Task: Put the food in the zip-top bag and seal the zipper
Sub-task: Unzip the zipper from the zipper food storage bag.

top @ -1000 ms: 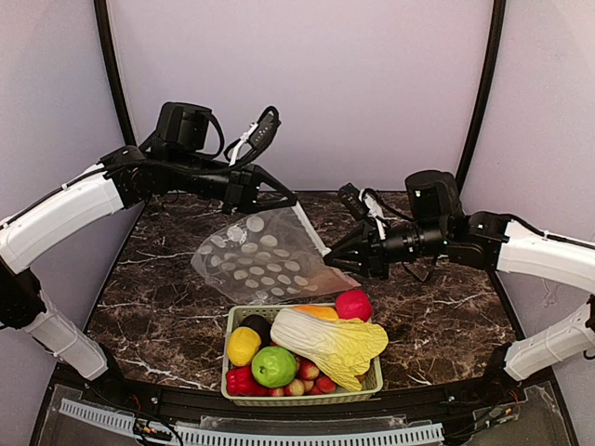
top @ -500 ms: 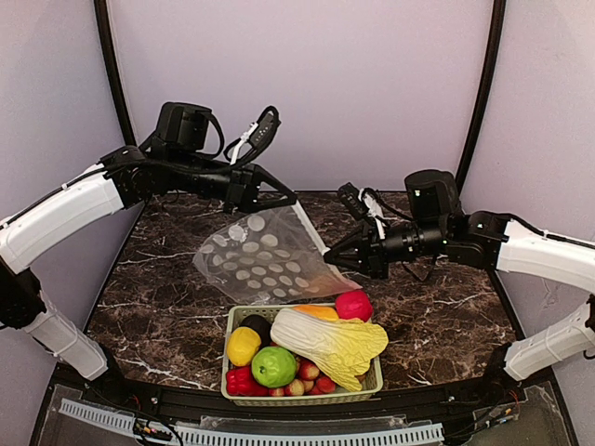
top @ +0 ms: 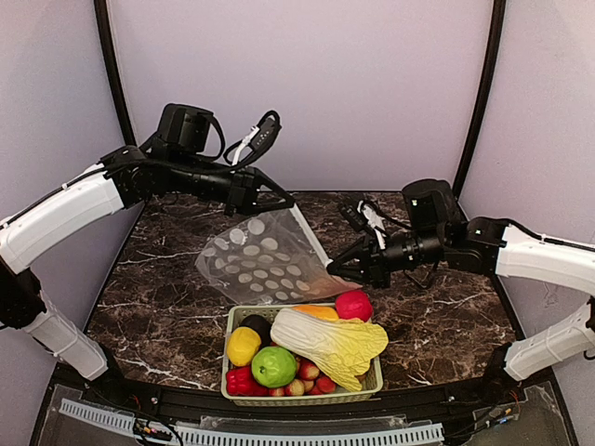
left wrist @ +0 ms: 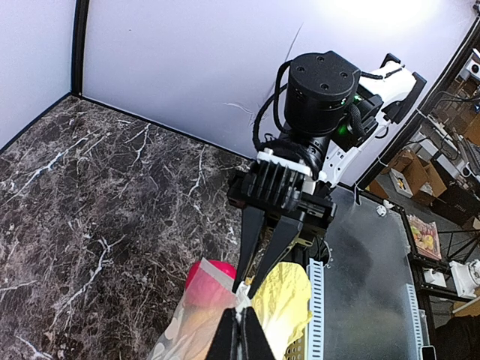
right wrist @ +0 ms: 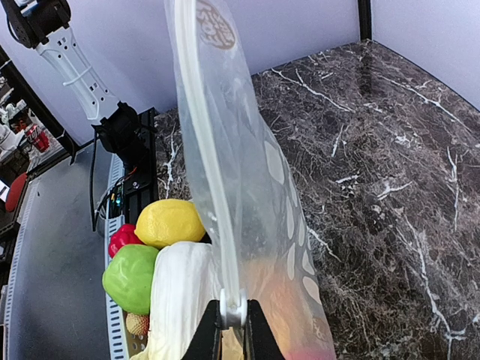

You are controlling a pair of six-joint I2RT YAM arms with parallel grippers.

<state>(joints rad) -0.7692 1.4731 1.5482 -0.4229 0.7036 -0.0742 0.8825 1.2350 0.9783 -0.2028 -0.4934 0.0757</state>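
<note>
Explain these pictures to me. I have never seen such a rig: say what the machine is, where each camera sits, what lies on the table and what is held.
These are two robot arms bolted at the near edge of a marble table, each ending in a two-finger gripper. The wide picture comes from a fixed camera above and behind them, and the other two come from a camera on each wrist. The left gripper and the right gripper each pinch an edge of a clear dotted zip-top bag, holding it up between them. Near it on the table stands a green basket of toy food: a cabbage, a green apple, a lemon, a pink fruit and a red pepper. The bag looks empty.
</note>
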